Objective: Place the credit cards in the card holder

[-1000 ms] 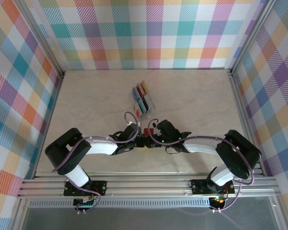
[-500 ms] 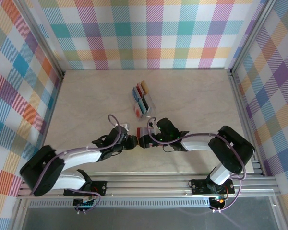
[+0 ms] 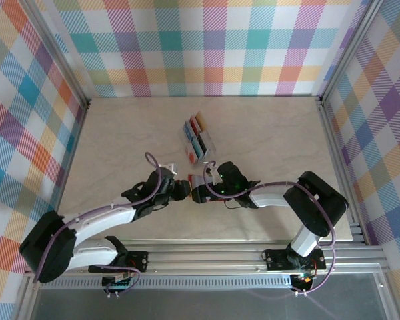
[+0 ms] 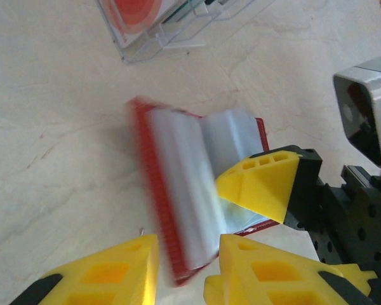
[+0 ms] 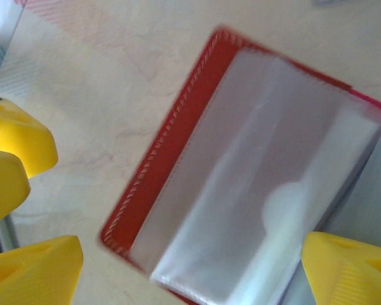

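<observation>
Where it opens, the card holder is grey.

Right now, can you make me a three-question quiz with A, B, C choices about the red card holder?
1. Where is the card holder? A on a shelf; B on the table, close to the clear rack; C in a drawer.
2. What colour is its stitched edge? A red; B green; C black.
3. Is it A snapped shut; B torn in half; C lying open?
Answers: 1 B, the top view shows it on the table near the rack. 2 A, the right wrist view shows a red border. 3 C, both wrist views show its grey pockets spread out.
</observation>
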Motion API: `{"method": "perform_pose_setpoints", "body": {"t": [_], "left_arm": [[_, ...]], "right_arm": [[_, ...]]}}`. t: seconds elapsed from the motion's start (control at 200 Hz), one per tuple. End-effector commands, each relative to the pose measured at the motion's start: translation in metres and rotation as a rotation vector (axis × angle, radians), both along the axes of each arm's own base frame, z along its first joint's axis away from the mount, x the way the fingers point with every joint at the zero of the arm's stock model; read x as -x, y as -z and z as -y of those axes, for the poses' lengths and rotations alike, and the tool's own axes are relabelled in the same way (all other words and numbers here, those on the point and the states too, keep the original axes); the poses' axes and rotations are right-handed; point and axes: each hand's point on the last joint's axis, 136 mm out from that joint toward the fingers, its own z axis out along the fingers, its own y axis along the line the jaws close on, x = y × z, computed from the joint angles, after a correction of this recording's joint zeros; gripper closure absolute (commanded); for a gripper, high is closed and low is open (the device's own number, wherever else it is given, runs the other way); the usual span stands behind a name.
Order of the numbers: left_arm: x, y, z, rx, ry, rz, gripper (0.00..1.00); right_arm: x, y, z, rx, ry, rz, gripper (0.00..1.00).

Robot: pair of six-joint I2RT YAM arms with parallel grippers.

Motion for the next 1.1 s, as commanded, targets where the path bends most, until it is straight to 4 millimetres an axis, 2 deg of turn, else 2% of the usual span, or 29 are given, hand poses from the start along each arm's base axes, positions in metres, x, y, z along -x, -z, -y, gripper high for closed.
{"method": "perform_pose_setpoints", "body": {"t": [0.0,0.135,0.225,0.375,0.44,0.52,0.8,1.095], "left_arm": [[-0.015,0.006,0.023,0.010,0.044,-0.023,0.72],[-0.025,0.015,0.030,0.000,0.048,-0.045,0.75],[-0.028,0.014,0.022,0.010,0.016,-0.048,0.77],[-0.029,-0.014,-0.015,0.000,-0.096,0.027,0.77],[-0.025,-0.026,-0.019,0.003,-0.086,0.049,0.75],[-0.022,-0.033,-0.012,0.028,-0.051,0.050,0.74],[-0.027,0.001,0.027,0.072,0.075,-0.054,0.80],[-0.021,0.045,0.021,0.000,0.079,-0.120,0.80]], "right_arm": [[0.036,0.004,-0.007,-0.006,-0.125,-0.042,0.10],[0.039,0.004,-0.004,-0.004,-0.134,-0.037,0.11],[0.040,0.005,-0.004,0.002,-0.138,-0.035,0.11],[0.043,0.010,-0.006,0.025,-0.155,-0.029,0.10],[0.042,0.008,-0.007,0.024,-0.156,-0.026,0.09],[0.041,0.008,-0.007,0.035,-0.151,-0.027,0.08],[0.038,0.007,-0.006,0.060,-0.140,-0.010,0.05],[0.037,0.003,-0.008,0.062,-0.143,-0.001,0.04]]}}
